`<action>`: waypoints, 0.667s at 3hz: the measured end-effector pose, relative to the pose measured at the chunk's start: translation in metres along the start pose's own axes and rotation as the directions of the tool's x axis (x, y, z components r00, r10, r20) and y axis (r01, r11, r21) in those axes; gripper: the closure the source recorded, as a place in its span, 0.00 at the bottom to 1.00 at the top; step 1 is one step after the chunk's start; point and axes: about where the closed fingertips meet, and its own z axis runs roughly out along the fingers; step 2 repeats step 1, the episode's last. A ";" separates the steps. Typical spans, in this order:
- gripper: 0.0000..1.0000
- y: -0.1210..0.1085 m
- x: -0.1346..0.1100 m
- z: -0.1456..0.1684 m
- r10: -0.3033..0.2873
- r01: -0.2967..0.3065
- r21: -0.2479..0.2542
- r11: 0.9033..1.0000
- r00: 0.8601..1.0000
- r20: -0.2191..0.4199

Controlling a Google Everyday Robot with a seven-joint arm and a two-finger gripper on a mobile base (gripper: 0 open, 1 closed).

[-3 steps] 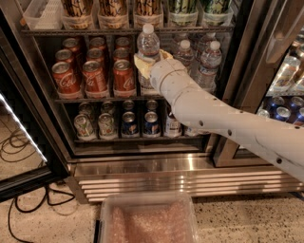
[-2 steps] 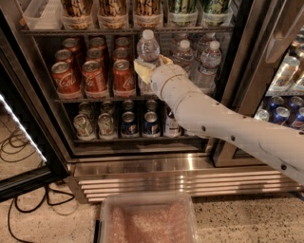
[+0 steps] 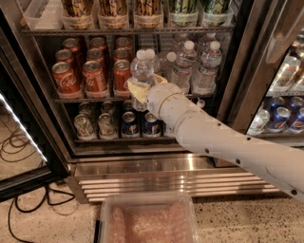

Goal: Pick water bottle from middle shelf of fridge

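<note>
While the white arm [image 3: 223, 137] is reaching in from the lower right, the gripper [image 3: 142, 90] is sitting at the front of the middle shelf [image 3: 85, 99] of the fridge [image 3: 42, 107], just right of the red cola cans [image 3: 95, 76]. Its pale fingers [image 3: 134, 88] are pinching the water bottle [image 3: 141, 70] around the lower half of its body, with pads showing on both sides of the clear plastic. The bottle is standing upright in that grip, white cap uppermost, and its base is hanging below the shelf's front rail, in front of it.

Further water bottles [image 3: 209, 66] are standing on the right part of the same shelf, apart from the held one. Tall containers [image 3: 114, 12] are lining the upper shelf, and mixed cans [image 3: 128, 124] are standing on the lower shelf. The black-framed glass door [image 3: 28, 178] is hanging open at the left, with black cables [image 3: 19, 147] lying on the floor behind it. A clear plastic bin [image 3: 107, 209] is sitting on the floor in front of the ribbed stainless base [image 3: 142, 178]. A neighbouring cooler at the right is showing blue cans [image 3: 280, 118]
</note>
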 end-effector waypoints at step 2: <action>1.00 0.000 0.000 0.000 0.000 0.000 0.000 1.000 1.000 0.000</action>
